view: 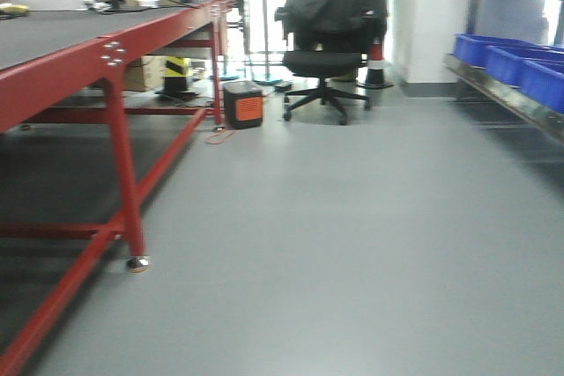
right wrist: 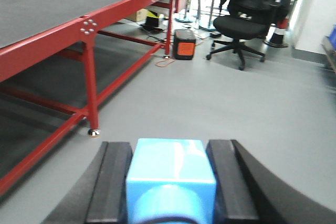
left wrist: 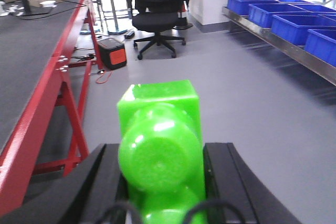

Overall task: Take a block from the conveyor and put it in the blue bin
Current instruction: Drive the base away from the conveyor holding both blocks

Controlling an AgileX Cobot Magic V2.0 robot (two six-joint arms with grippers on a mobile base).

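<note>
In the left wrist view my left gripper (left wrist: 163,182) is shut on a bright green block (left wrist: 160,145) with round studs, held between the two black fingers above the grey floor. In the right wrist view my right gripper (right wrist: 169,182) is shut on a light blue block (right wrist: 170,174). The conveyor (view: 53,37) is a wide dark belt on a red frame at the left; it also shows in the left wrist view (left wrist: 26,45) and in the right wrist view (right wrist: 42,9). Blue bins (view: 520,63) sit on a metal shelf at the right, also seen in the left wrist view (left wrist: 294,22). Neither gripper shows in the front view.
A black office chair (view: 326,63) draped with a dark jacket stands ahead. An orange-and-black box (view: 243,104) sits on the floor by the conveyor's leg. A striped cone (view: 375,63) stands by the white wall. Red frame legs (view: 123,173) reach the grey floor.
</note>
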